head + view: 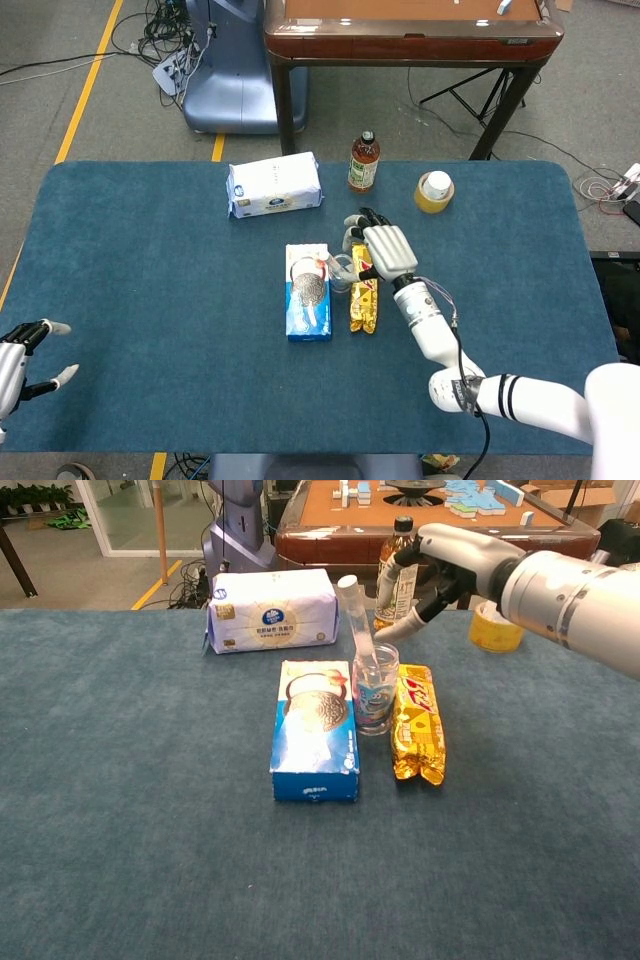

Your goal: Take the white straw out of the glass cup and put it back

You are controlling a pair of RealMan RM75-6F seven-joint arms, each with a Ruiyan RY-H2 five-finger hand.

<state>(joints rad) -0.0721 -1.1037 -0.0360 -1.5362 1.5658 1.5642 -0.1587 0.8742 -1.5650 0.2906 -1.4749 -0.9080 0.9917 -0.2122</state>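
Hovering open and empty at the near left edge of the blue bench (pixel 150 300): left hand (pixel 22 358), fingers spread. Lying mid-bench side by side: blue cookie box (pixel 315 730), glass cup (pixel 375 688) and yellow snack packet (pixel 417 725), with white straw (pixel 355 615) standing tilted in the cup. Hovering just above and right of the cup: right hand (pixel 440 570), open, fingers apart, touching nothing. Farther back: tissue pack (pixel 271 610), tea bottle (pixel 397 562), yellow tape roll (pixel 496 630).
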